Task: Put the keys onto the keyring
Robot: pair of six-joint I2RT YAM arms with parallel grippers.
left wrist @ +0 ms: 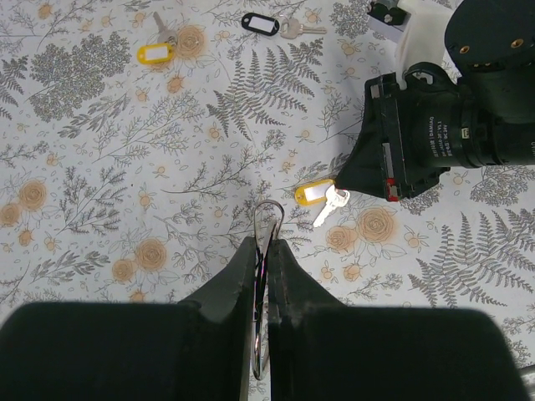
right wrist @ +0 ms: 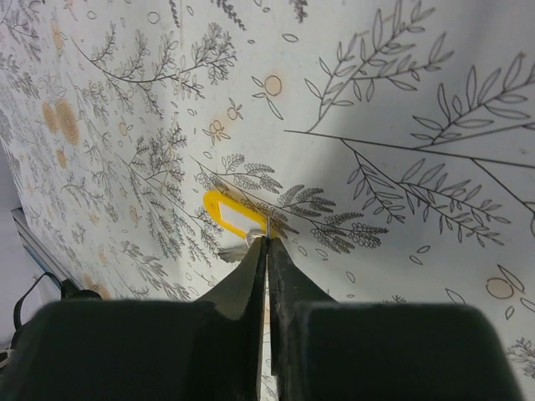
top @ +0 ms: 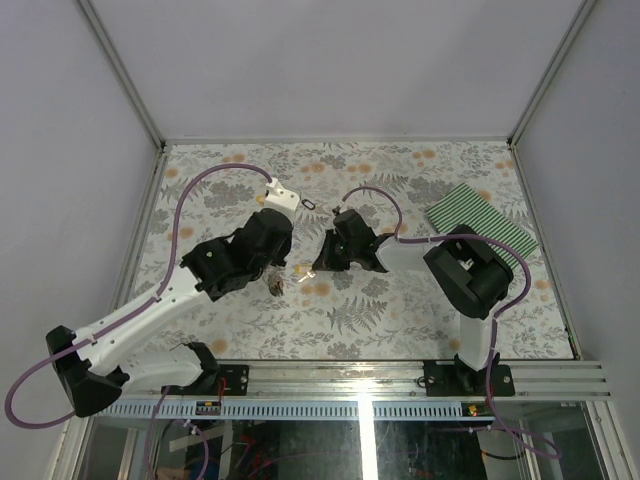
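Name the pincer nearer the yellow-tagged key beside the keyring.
Right: the right pincer is shut with its tips at the yellow-tagged key; the left pincer, clamping the keyring, sits slightly apart.

Green striped cloth (top: 480, 218) on fern-print table cover (top: 400, 320), far right.
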